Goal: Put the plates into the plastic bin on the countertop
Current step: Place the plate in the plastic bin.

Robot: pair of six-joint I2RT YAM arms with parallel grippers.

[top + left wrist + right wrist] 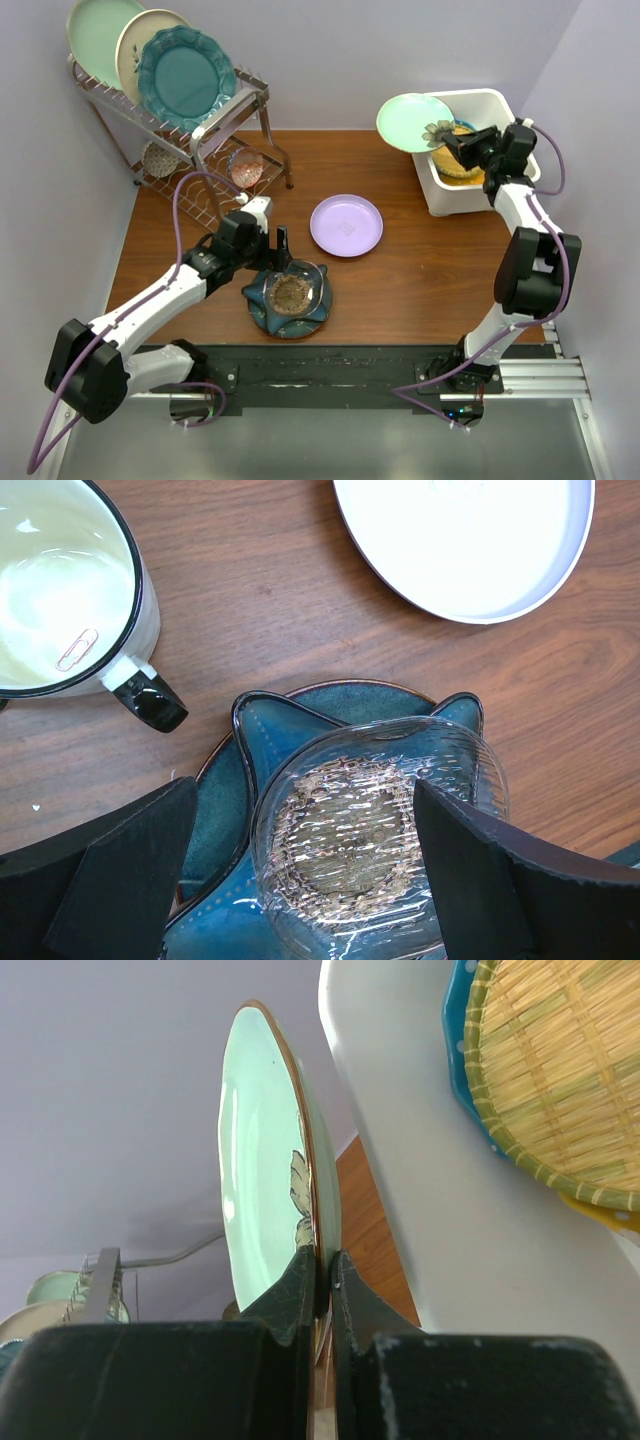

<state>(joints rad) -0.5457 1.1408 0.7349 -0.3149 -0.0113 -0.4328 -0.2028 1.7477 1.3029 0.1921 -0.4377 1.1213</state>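
Note:
My right gripper is shut on the rim of a pale green plate. It holds the plate on edge and tilted above the left rim of the white plastic bin. Inside the bin lie a yellow lattice plate and a blue dotted plate. A lavender plate lies flat mid-countertop. A dark teal plate carries a clear glass plate. My left gripper hovers open over that stack, one finger on each side.
A wire rack at the back left holds mint, cream and teal scalloped plates upright. A small cream cup with a black rim and handle stands on the wood behind and to the left of the teal plate. Walls close in on the left, right and back.

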